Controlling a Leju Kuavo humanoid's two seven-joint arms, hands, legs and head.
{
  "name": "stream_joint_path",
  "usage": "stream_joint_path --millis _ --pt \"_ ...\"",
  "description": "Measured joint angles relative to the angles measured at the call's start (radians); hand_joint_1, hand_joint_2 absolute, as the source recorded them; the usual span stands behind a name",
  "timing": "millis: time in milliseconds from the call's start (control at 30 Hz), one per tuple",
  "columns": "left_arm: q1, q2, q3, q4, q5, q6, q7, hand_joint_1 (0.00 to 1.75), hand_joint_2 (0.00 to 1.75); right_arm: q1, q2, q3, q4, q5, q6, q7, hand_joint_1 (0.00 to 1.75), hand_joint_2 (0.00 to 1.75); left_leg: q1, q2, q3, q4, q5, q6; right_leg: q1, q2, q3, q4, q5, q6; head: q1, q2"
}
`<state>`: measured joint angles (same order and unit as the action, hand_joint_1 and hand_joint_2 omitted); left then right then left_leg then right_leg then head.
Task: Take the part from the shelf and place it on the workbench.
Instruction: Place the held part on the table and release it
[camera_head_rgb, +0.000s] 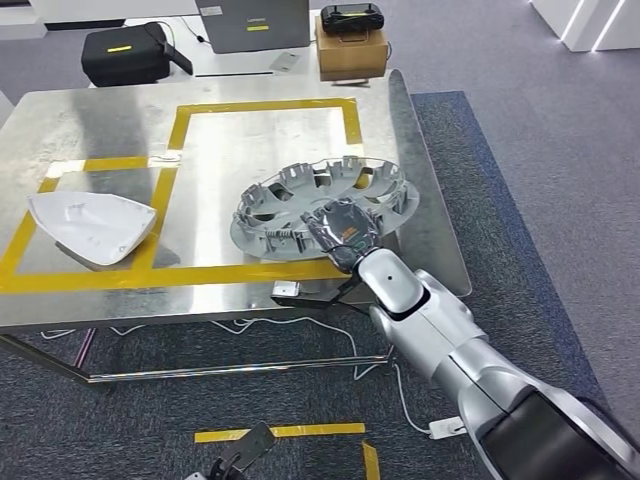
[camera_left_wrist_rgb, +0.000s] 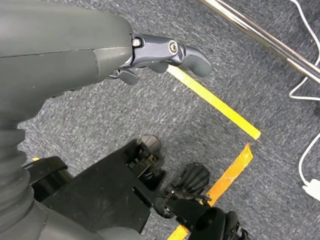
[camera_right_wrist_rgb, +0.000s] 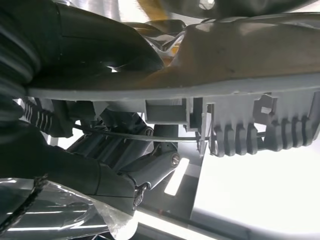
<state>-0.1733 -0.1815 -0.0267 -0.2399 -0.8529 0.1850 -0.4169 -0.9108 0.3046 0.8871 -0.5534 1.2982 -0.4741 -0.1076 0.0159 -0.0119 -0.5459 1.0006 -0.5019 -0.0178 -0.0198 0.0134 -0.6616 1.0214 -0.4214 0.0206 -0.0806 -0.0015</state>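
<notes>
Wheel cover (camera_head_rgb: 324, 207) — the grey plastic part — lies face-down on the steel workbench (camera_head_rgb: 90, 120), mostly inside the yellow-taped frame (camera_head_rgb: 264, 105), with its near rim under the right hand (camera_head_rgb: 341, 232).

Risk, as judged: the near rim sits close to the bench edge on the hand's side. If the hand draws back with fingers snagged on the ribbed clips, the cover could be dragged off the edge or pulled out of the frame. A tilted release could also leave it rocking.

Right hand: closed on the near rim, the fingers on top, on the clip-rib side, and the thumb beneath — the grip is not released.

Left hand (camera_left_wrist_rgb: 166, 52): hangs over the carpet, fingers loosely extended, holding nothing.

White shell-shaped part (camera_head_rgb: 90, 228) lies well away to the right hand's left.
</notes>
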Motion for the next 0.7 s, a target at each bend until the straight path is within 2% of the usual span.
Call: stream_joint_path --millis 300,700 --pt "0.01 -0.002 0.0 0.0 0.004 0.006 0.0 0.0 1.75 0.006 0.025 0.012 0.02 -0.009 -0.009 -0.011 1.75 1.75 0.0 0.0 0.0 0.0 0.0 0.0 0.0 0.0 0.0 0.0 0.0 0.0 0.0 0.0" --pt "0.027 0.003 0.0 0.0 0.009 0.006 0.0 0.0 1.75 0.022 0.027 0.026 0.033 -0.01 -0.017 -0.012 1.75 1.75 0.0 0.0 0.0 0.0 0.0 0.0 0.0 0.0 0.0 0.0 0.0 0.0 0.0 0.0"
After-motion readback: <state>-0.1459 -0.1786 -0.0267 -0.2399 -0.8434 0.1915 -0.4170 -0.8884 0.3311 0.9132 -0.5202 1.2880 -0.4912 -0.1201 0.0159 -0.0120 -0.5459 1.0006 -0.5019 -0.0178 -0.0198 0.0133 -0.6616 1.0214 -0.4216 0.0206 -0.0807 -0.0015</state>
